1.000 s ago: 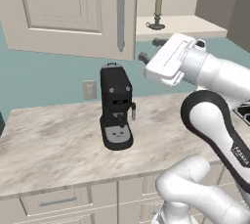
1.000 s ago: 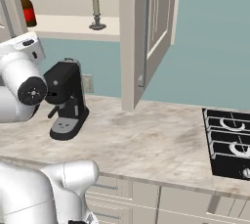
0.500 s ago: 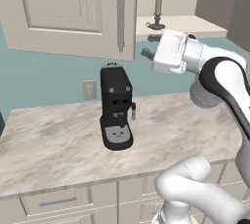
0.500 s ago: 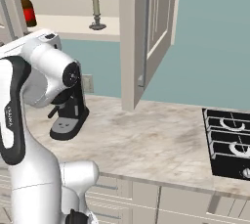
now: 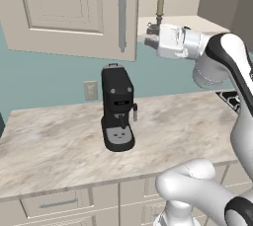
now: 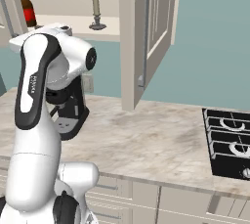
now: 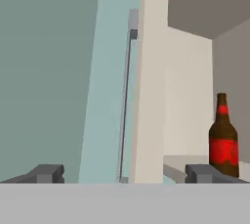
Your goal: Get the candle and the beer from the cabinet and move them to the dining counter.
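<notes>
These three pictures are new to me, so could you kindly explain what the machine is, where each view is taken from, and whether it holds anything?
It is a white robot arm on a driving base in a rendered kitchen. Two cameras ride on the base, behind the arm at its left and right; the third sits on the hand and looks along the gripper. Its jaws are open and hold nothing. On the marbled worktop stands a black coffee machine, with a dark stove to the right. Above, the cabinet stands open: on its shelf are the candle and the beer. The hand is raised to shelf height, with the beer ahead of it and to the right in the hand view.
</notes>
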